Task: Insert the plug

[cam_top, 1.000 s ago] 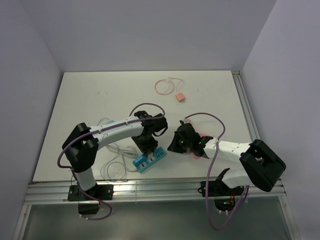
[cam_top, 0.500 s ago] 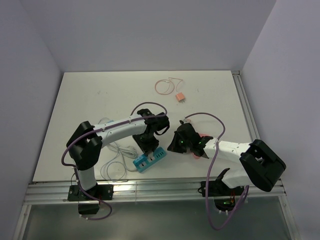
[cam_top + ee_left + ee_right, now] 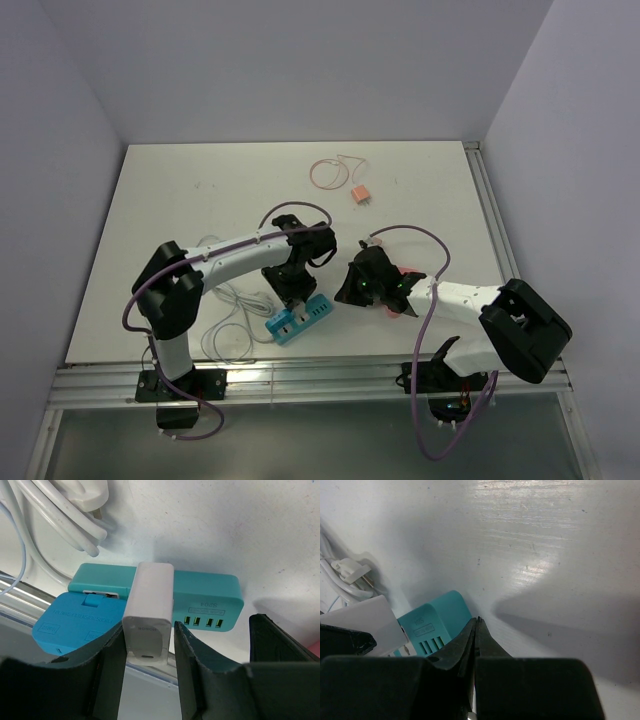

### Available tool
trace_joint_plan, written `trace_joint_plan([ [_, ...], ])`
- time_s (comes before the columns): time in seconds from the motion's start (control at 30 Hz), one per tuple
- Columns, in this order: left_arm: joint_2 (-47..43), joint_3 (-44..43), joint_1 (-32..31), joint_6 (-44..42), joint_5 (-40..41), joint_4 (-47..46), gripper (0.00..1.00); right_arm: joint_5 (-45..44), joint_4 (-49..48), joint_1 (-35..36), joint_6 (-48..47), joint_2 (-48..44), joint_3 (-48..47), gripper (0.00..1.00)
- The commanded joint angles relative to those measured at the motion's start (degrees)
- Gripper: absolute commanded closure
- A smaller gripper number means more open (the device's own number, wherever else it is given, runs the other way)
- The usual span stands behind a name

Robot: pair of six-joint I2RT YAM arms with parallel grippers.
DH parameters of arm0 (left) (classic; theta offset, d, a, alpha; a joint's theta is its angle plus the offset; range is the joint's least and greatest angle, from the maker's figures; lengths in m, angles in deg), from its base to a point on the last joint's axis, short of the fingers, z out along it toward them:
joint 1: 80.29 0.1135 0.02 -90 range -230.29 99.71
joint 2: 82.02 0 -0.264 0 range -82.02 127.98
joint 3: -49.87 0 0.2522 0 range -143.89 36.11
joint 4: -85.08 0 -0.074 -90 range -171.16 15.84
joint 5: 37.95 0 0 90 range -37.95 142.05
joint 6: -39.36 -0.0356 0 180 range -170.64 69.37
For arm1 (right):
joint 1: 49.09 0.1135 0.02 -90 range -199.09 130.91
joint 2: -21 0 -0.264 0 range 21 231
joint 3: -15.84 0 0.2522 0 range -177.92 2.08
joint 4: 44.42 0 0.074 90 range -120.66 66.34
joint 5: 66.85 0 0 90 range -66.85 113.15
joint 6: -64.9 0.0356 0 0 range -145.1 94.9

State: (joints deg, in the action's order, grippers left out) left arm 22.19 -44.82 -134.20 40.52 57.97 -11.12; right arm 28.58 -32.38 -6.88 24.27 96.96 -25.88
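A teal power strip (image 3: 298, 320) lies near the table's front edge. It also shows in the left wrist view (image 3: 205, 592) and the right wrist view (image 3: 437, 617). A white plug block (image 3: 149, 605) stands on the strip's top face, held between the fingers of my left gripper (image 3: 148, 630), which sits right over the strip (image 3: 293, 295). The plug's prongs are hidden. My right gripper (image 3: 345, 290) is shut and empty, its tip (image 3: 476, 625) beside the strip's right end. The white plug shows at the left of the right wrist view (image 3: 365, 622).
The strip's white cord (image 3: 230, 320) loops to the left of it. An orange adapter (image 3: 360, 196) with a thin pink cable (image 3: 325, 175) lies at the back. A pink object (image 3: 400, 300) sits under my right arm. The metal rail (image 3: 300, 385) runs along the front edge.
My left arm's elbow and forearm have shifted slightly right while its gripper stays over the strip. The right arm has not moved.
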Motion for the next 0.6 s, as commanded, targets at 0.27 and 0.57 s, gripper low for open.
trace_joint_plan([
  [0.27,-1.0,-8.9,0.3,-0.7,1.6,6.6,0.54,-0.7,-0.7,-0.1,-0.9,-1.2,-2.0,1.0],
  [0.57,-4.0,-10.9,0.4,-1.0,3.7,8.2,0.53,-1.8,1.3,-0.1,-2.1,-1.6,-3.2,1.0],
])
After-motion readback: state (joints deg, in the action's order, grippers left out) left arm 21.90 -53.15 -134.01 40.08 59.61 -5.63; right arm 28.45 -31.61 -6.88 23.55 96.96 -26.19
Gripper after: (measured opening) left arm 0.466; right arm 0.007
